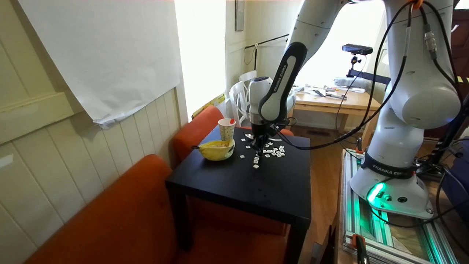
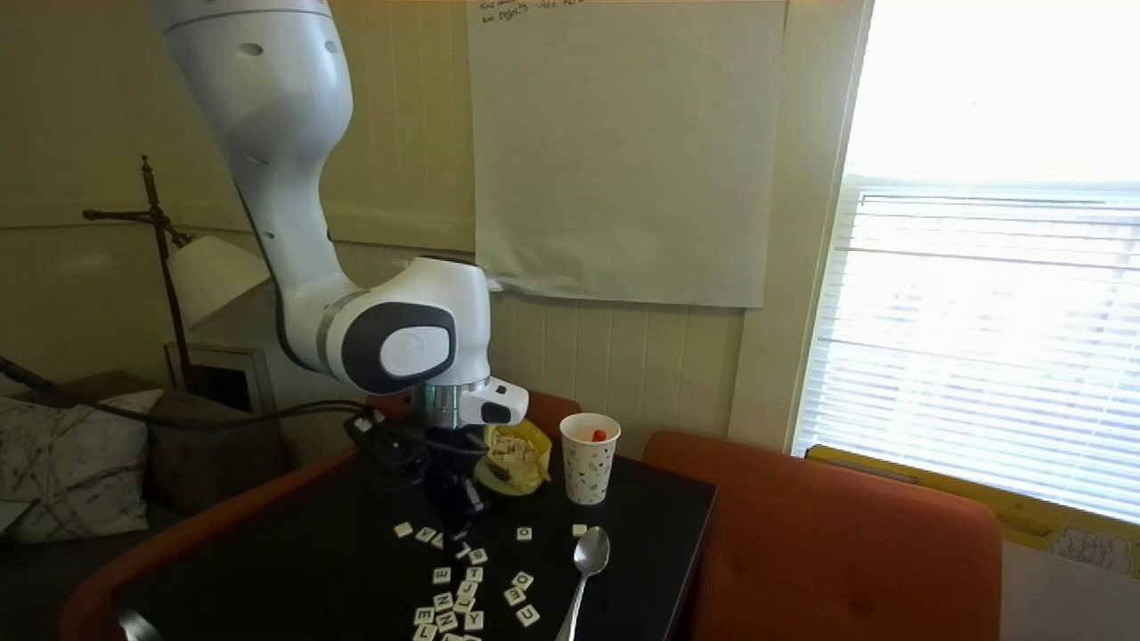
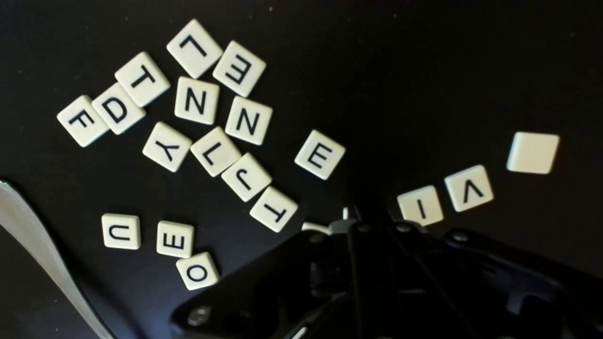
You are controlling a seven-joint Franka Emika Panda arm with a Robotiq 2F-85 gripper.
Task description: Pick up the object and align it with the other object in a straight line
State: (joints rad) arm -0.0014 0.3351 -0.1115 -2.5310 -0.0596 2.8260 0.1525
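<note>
we can't tell if the black metal gripper (image 3: 372, 217) is clenched on the mostly hidden cream plastic tile (image 3: 345, 213) at its tips, but twisting there could knock the nearby square cream plastic i-tile (image 3: 420, 205) askew.

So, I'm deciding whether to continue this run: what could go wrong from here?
The pincer might knock the nearby I tile away from the V tile. It could also bump the partly hidden tile on its other side. Since the wrist view doesn't clearly show what sits between its jaws, a poor grip might go unnoticed.
</note>
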